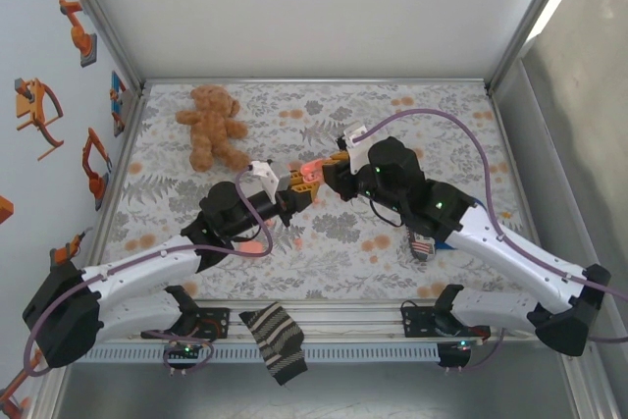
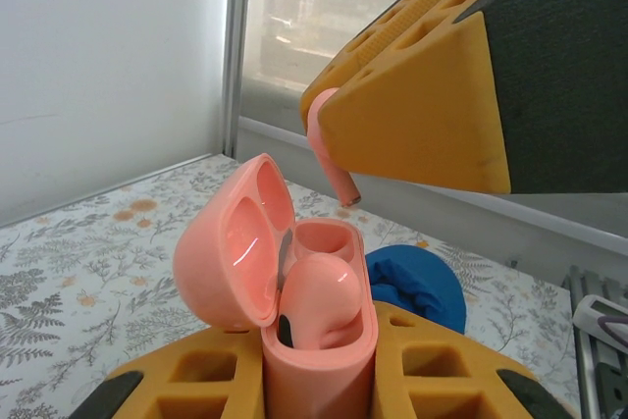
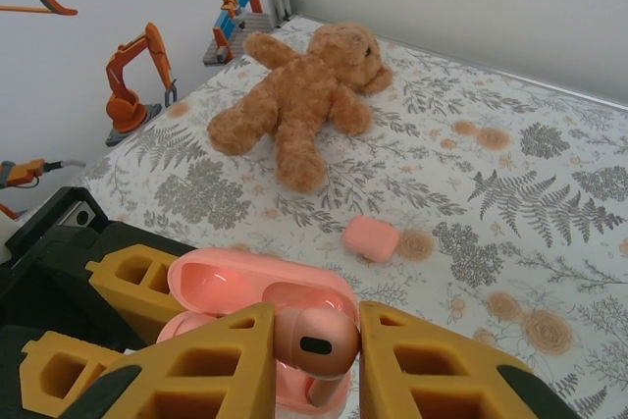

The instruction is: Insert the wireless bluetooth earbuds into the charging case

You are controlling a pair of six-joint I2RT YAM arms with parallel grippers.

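- Left claw (image 2: 319,385) is clamped tight on the lower body of the charging case (image 2: 235,252). We see it held upright above the middle of the counter (image 1: 442,144), lid swung open to the left in the left wrist view.
- One earbud (image 2: 319,296) is seated in the case's near well, and the well behind it stands bare.
- Right claw (image 3: 314,350) is closed on the second earbud (image 3: 316,340) — the bulb is pinched between the orange fingers (image 3: 211,360), right over the open case.
- From the left wrist view we catch that bud's stem pointing down, just above and beyond the case, not touching it.
- From overhead, the two claws meet nose to nose over the middle of the counter.
- The teddy bear (image 1: 211,125) sprawls toward the far left corner.
- A closed pink case (image 3: 371,238) lies flat on the counter between the bear and the claws.
- A dark striped sock (image 1: 275,340) lies at the near edge — between the two arm bases.
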